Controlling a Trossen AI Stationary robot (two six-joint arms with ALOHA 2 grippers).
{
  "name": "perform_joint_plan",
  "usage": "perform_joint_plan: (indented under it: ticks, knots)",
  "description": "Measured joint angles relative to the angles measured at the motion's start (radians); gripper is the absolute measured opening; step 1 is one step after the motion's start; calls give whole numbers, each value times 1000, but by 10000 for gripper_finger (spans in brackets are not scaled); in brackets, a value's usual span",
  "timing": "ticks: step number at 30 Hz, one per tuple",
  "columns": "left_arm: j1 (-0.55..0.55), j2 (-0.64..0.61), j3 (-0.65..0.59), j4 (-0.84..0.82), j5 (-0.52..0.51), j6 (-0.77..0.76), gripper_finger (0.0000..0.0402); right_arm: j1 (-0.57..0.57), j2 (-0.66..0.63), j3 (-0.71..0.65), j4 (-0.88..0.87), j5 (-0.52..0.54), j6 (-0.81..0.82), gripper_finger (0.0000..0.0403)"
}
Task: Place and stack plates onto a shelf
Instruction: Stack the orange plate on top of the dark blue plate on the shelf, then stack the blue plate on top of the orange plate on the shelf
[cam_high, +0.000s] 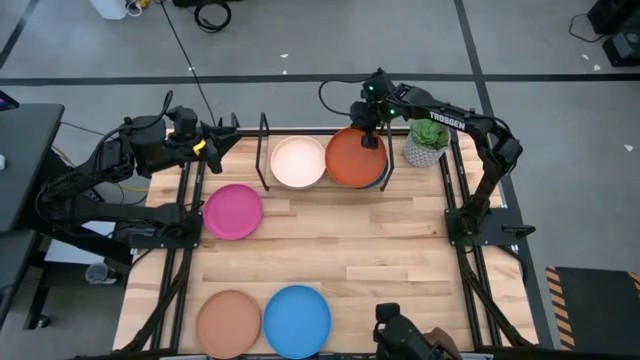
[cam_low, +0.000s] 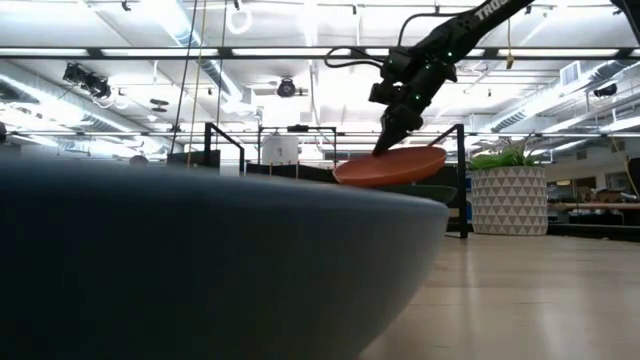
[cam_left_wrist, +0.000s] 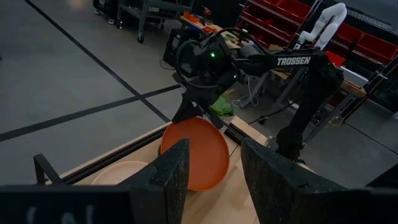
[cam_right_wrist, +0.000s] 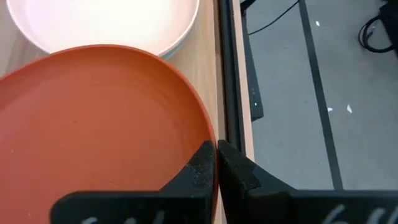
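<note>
My right gripper (cam_high: 368, 128) (cam_low: 392, 138) (cam_right_wrist: 216, 149) is shut on the orange plate (cam_high: 355, 160) (cam_low: 390, 166) (cam_right_wrist: 93, 130) over the right half of the black rod shelf (cam_high: 265, 150). The cream plate (cam_high: 298, 162) (cam_right_wrist: 106, 22) lies flat in the shelf's left half, on top of another plate whose pale edge shows beneath it. The magenta plate (cam_high: 233, 211) lies flat on the table near the shelf. The tan plate (cam_high: 228, 322) and the blue plate (cam_high: 297, 320) rest at the near edge. My left gripper (cam_high: 205, 148) (cam_left_wrist: 214, 180) is open and waits at the far left corner. My right gripper pinches the orange plate's far rim (cam_right_wrist: 208, 134) between its two fingers (cam_right_wrist: 202, 165), one on the plate's upper face and one outside the rim. The fingers come from above, slanting down. The plate rests with its left side on another plate in the shelf, slightly tilted.
A potted green plant (cam_high: 428, 140) (cam_low: 510, 198) stands just right of the shelf. The shelf's upright loops (cam_high: 388, 170) rise beside the orange plate. Bare wood (cam_high: 350, 235) lies in the table's middle and right. The blue plate fills the low view's foreground (cam_low: 200, 270).
</note>
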Motion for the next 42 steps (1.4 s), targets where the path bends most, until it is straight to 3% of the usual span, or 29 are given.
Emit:
perform_joint_plan:
  ticks: [7, 19, 24, 35, 42]
  knots:
    - [0, 0, 0, 0, 0, -3, 153, 0, 0, 0, -38, 16, -32, 22]
    - [0, 0, 0, 0, 0, -7, 153, -2, 0, 0, -44, 20, -21, 77]
    - [0, 0, 0, 0, 0, -25, 153, 22, 0, 7, -43, 10, 118, 86]
    - [0, 0, 0, 0, -2, -19, 153, 314, 1, 9, -35, -50, 205, 90]
    - [0, 0, 0, 1, -18, -10, 153, 505, 1, 9, 58, -70, 325, 91]
